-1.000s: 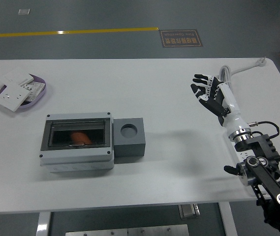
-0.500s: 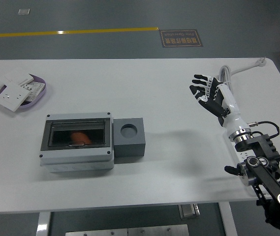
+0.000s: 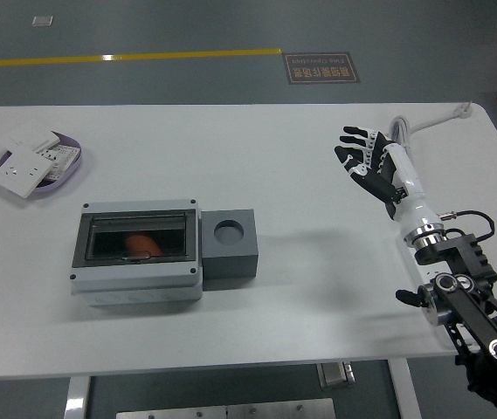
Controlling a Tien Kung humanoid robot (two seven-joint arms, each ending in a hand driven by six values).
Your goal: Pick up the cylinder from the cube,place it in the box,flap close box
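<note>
On the wide white table [image 3: 257,148] sits a grey plastic box [image 3: 136,254] with a clear flap shut over it; through the flap an orange cylinder [image 3: 142,243] shows, lying inside. Touching the box's right side stands a dark grey cube [image 3: 230,243] with an empty round socket in its top. At the right, the black-and-white right hand [image 3: 369,164] hovers above the table, well apart from the box, fingers spread and holding nothing. At the far left, a purple dish [image 3: 72,168] carries white switch plates [image 3: 28,166].
</note>
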